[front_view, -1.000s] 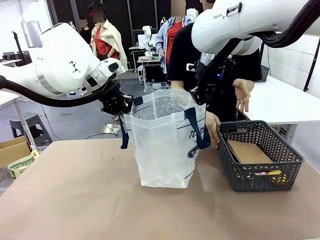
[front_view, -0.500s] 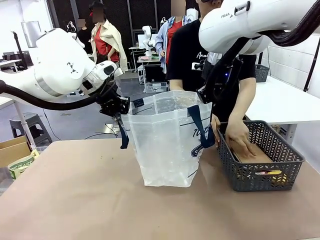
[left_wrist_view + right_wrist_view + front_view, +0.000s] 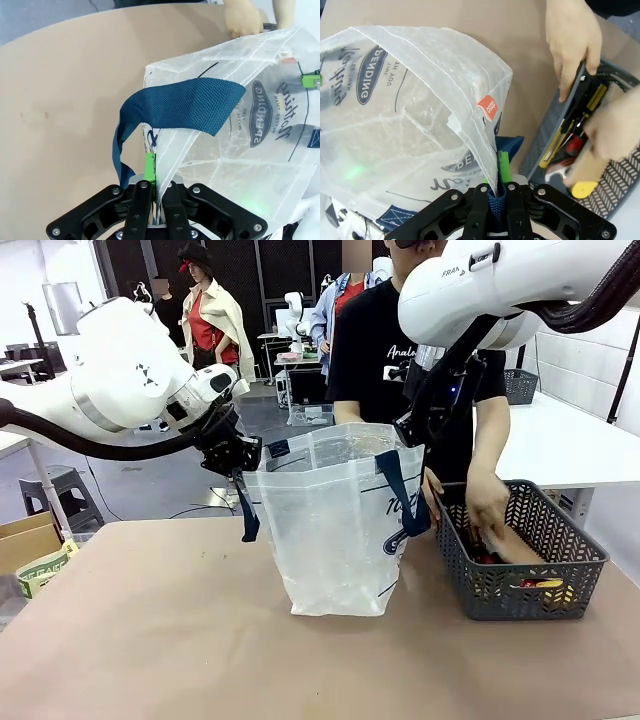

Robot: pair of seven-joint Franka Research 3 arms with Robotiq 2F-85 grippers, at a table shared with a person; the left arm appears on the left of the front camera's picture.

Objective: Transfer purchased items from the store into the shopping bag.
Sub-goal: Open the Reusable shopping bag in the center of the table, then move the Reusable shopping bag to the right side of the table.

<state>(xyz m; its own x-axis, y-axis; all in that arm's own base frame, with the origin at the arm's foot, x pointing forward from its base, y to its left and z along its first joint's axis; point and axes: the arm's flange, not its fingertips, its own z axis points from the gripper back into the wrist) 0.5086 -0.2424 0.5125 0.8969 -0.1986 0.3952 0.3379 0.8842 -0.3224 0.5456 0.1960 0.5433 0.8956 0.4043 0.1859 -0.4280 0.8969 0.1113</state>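
The left gripper [image 3: 240,460] is seen in the front view clamped on the rim of the shopping bag [image 3: 335,530]. The right gripper [image 3: 408,435] is closed on the opposite rim, so the mouth is held open beside the store [image 3: 520,585], where a person's hand [image 3: 487,502] is reaching in.

In the left wrist view, thin limp film is pinched beside a navy strap [image 3: 185,105].

In the right wrist view, the purchased items [image 3: 570,145] lie in the store. The bag is judged light, floppy and slippery, best taken at the rim by the straps.
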